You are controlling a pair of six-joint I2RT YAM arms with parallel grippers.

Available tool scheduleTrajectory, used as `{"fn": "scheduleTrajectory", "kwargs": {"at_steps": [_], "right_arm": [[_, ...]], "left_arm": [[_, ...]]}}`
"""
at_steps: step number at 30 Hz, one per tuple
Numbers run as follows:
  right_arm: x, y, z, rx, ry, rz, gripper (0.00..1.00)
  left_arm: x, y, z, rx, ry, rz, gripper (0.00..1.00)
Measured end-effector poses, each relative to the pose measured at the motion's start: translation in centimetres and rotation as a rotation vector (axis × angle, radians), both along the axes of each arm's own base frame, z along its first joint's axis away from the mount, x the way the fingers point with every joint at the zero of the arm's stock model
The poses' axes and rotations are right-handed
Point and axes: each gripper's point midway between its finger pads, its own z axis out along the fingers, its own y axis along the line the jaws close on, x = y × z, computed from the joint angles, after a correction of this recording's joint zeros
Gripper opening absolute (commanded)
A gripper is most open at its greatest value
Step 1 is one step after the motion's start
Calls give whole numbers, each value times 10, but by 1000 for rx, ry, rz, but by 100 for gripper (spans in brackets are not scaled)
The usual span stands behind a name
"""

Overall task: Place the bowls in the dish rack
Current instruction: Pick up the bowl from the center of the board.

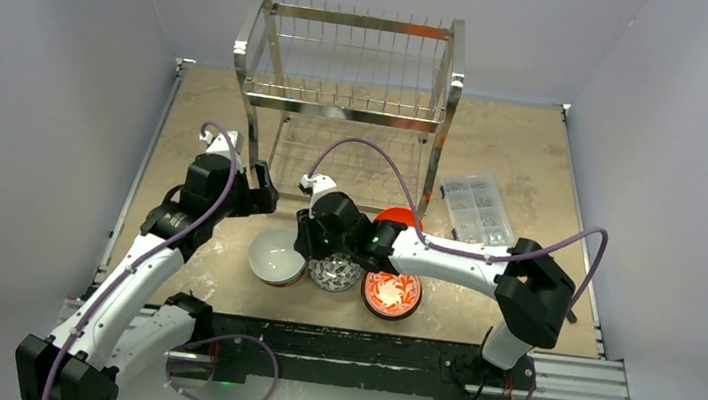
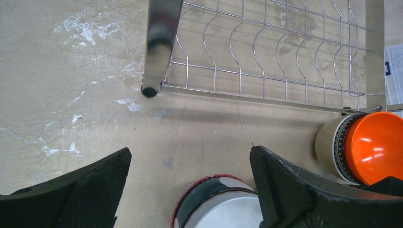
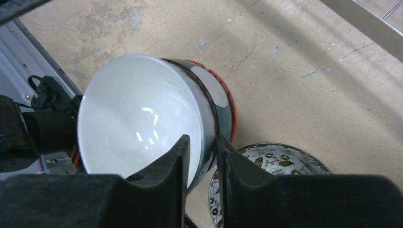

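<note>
Right wrist view: the right claw point(image 3: 200, 142) apparently pinches the rim of the white bowl point(image 3: 138, 109), so seat that grip before lifting toward the dish rack point(image 1: 345, 110); the left claw point(image 2: 190, 156) hangs spread.

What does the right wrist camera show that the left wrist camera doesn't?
Only the right wrist: the right gripper pinching the white bowl by its rim, with a grey patterned bowl nearby. Only the left wrist: an orange bowl and the open left gripper. Both: the white bowl, the dish rack and the tabletop.
</note>
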Motion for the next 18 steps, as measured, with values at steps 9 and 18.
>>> {"fn": "scheduleTrajectory", "kwargs": {"at_steps": [9, 18], "right_arm": [[1, -5, -4, -32, -7, -3, 0], [0, -8, -4, -44, -3, -4, 0]], "left_arm": [[0, 0, 1, -1, -3, 0, 94], [-1, 0, 7, -8, -25, 0, 94]]}}
